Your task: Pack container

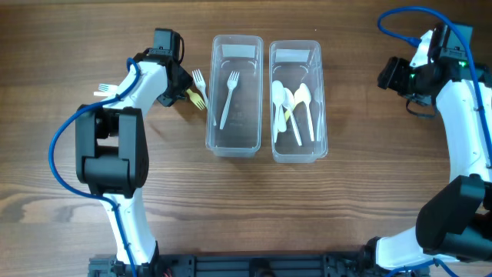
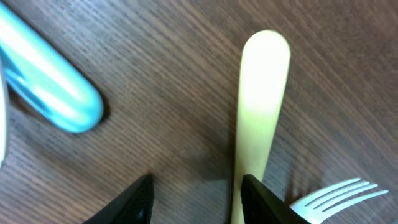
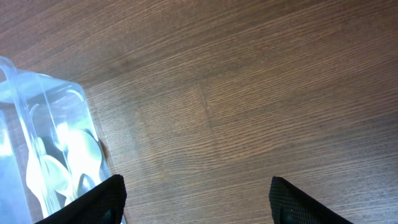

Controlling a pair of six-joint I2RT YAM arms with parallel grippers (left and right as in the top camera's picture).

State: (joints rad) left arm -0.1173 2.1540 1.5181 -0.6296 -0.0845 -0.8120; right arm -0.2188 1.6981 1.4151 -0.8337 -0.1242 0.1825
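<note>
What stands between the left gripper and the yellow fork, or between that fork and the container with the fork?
Only a white fork does. The left gripper hangs with open jaws right at the handle of the yellow fork. The white fork lies close beside it, across the way to the fork container.

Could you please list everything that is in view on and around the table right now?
Left container: one, clear, mid-table, holding one white fork.
Right container: one, clear, beside it, holding several spoons, mostly white.
Loose white fork: one, left of the left container.
Yellow utensil: one, beside that fork.
Pale blue handle: one, near the yellow utensil.
Table: one, brown wood.
Left gripper: open, black, at the yellow utensil.
Right gripper: open, black, over bare table.
</note>
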